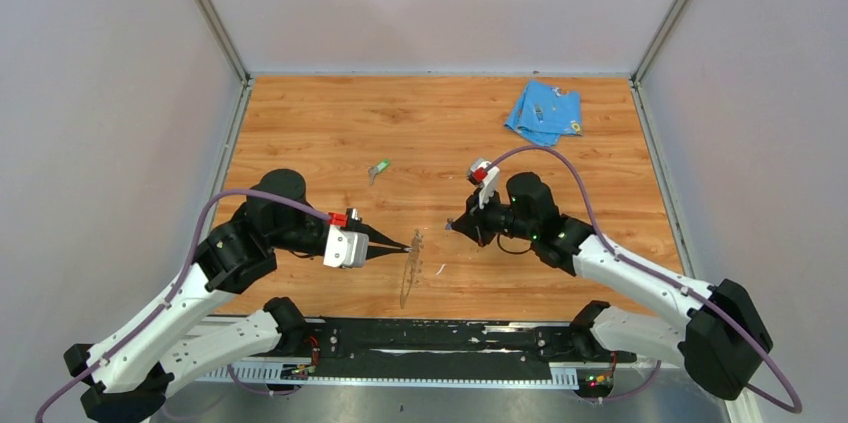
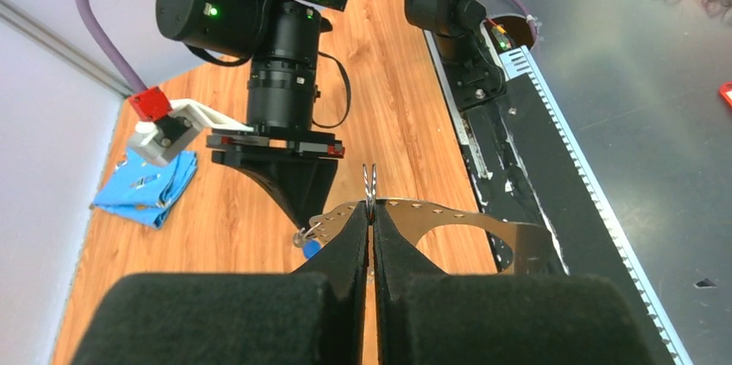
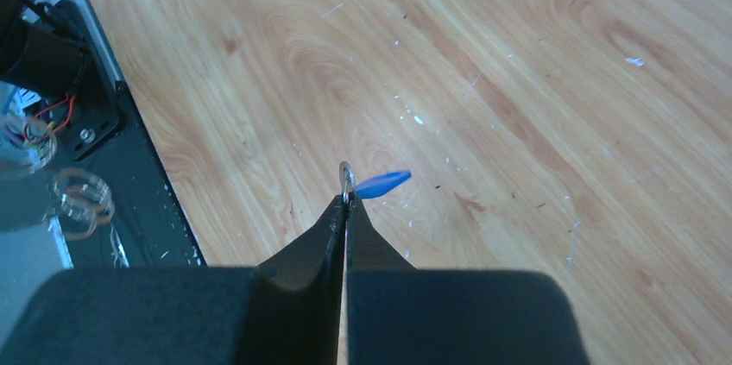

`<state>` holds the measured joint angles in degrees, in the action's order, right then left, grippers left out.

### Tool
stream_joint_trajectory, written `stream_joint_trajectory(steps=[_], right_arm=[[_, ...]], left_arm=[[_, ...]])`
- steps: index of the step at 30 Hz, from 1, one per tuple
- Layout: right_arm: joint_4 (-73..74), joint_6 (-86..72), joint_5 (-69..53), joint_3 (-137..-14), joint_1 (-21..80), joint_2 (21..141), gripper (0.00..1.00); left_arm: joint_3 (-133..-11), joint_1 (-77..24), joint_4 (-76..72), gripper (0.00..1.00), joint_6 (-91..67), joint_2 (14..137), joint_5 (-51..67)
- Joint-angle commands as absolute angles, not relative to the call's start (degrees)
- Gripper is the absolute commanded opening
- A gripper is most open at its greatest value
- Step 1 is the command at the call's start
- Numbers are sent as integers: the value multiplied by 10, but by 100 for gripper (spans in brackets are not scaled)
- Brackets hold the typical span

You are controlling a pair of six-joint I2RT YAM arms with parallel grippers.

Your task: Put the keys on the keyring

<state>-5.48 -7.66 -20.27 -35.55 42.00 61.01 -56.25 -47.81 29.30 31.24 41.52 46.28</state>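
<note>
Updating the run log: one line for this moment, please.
left jaws: shut on keyring | right jaws: shut on blue key | green key: lying loose on table

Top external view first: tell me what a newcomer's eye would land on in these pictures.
Mid-table, the left gripper pinches the thin grey keyring, while the right gripper, almost tip to tip with it, holds the blue key. The green key lies alone on the table beyond them, and a light-blue cloth sits in the far right corner.
</note>
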Motion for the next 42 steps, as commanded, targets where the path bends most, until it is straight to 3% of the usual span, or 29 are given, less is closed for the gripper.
stream_joint_trajectory(steps=[1, 12, 17, 25, 27, 30, 36, 42], right_arm=[[-78, -81, -250, -338, 423, 630, 0], [-55, -117, -335, -438, 423, 797, 0], [21, -120, -208, -438, 414, 802, 3], [81, -160, -76, -396, 410, 743, 56], [92, -161, -52, -395, 410, 729, 61], [91, -157, -50, -392, 410, 724, 61], [9, -144, -124, -374, 414, 769, 47], [-45, -150, -127, -358, 417, 803, 48]], left_arm=[[-570, -481, 287, 0, 308, 408, 471], [-572, -482, 288, 0, 312, 406, 469], [-573, -482, 292, 0, 315, 405, 469], [-572, -481, 290, 0, 317, 406, 472], [-571, -481, 290, 0, 315, 407, 472], [-572, -482, 293, 0, 316, 406, 470], [-570, -481, 292, 0, 307, 405, 469], [-572, -481, 291, 0, 307, 408, 469]])
